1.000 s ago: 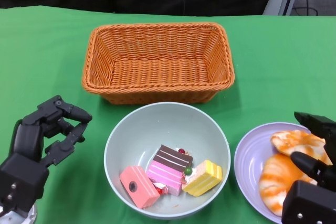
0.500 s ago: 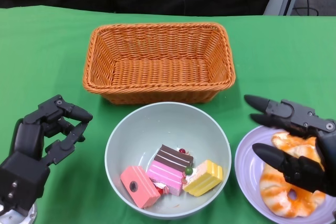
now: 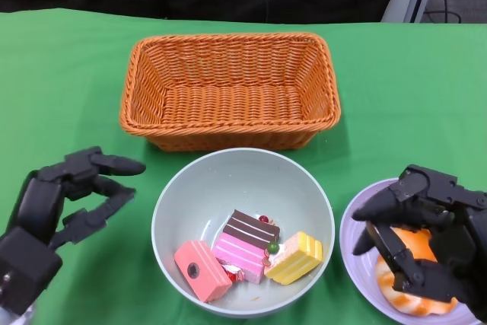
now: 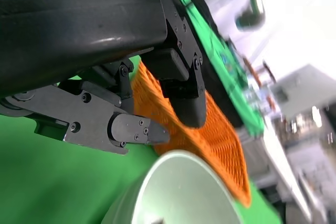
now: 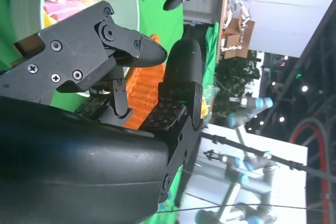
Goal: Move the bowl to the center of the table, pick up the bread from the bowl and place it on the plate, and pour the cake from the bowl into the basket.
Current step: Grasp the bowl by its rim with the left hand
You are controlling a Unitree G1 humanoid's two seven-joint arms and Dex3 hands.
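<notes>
Beside the bowl (image 3: pixel 242 230), still holding cake (image 3: pixel 247 255) below the basket (image 3: pixel 228 89), the empty left hand (image 3: pixel 65 203) opens partway as if to grasp it, while the right hand (image 3: pixel 426 234) curls over bread (image 3: pixel 415 275) on the plate (image 3: pixel 358 222).

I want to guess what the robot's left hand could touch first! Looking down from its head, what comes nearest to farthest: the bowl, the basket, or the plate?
From the left hand:
1. Bowl, just beside the hand, toward the middle of the table.
2. Basket, farther back, behind the bowl.
3. Plate, far across on the right side, under the right hand.
</notes>
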